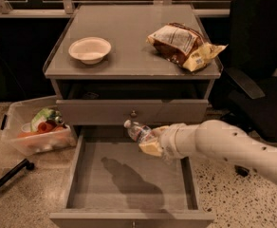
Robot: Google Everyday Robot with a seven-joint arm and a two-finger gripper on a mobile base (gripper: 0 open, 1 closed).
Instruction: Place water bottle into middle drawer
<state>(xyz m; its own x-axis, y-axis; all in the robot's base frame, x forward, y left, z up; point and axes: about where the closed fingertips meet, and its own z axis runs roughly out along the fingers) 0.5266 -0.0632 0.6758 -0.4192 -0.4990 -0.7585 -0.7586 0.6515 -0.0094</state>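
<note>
The water bottle (136, 130) is a small clear bottle with a white cap. It is held tilted, cap toward the upper left, above the back of the open middle drawer (129, 179). My gripper (150, 144) is shut on the water bottle's lower body; its yellowish fingers (152, 148) wrap it. My white arm (233, 146) reaches in from the right over the drawer's right wall. The drawer is pulled out wide, with a flat grey floor bearing the arm's shadow.
A closed drawer front with a round knob (133, 113) is just behind the bottle. On the cabinet top are a white bowl (89, 49) and snack bags (183, 45). A clear bin of items (36, 127) sits on the floor at left. A black chair (259, 75) stands at right.
</note>
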